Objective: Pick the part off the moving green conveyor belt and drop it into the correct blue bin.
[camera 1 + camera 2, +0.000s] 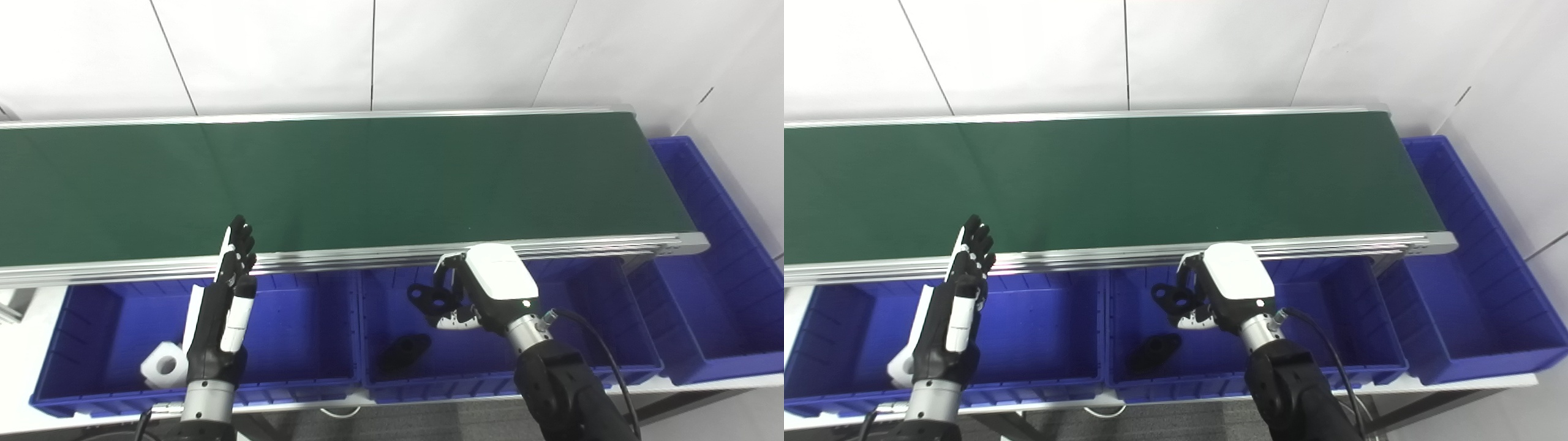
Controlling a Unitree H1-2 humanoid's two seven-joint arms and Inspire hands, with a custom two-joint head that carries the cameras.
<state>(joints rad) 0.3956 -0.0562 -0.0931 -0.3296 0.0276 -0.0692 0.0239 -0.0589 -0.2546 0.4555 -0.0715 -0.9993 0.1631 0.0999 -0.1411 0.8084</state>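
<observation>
With the belt (367, 184) bare behind our hands, we held the black part (429, 298) in our closed right hand (484, 288) over the middle bin (490, 367), above another black part (403, 350), release pending, while our left hand (226, 294) stood flat, empty.

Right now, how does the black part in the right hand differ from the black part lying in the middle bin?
The held part hangs in the air above the middle bin, pinched in the right hand; the lying part rests loose on the bin floor, touching no hand. The held part sits nearer the belt, the lying one nearer the robot. Both are black, look alike in shape, and belong to the same bin.
</observation>
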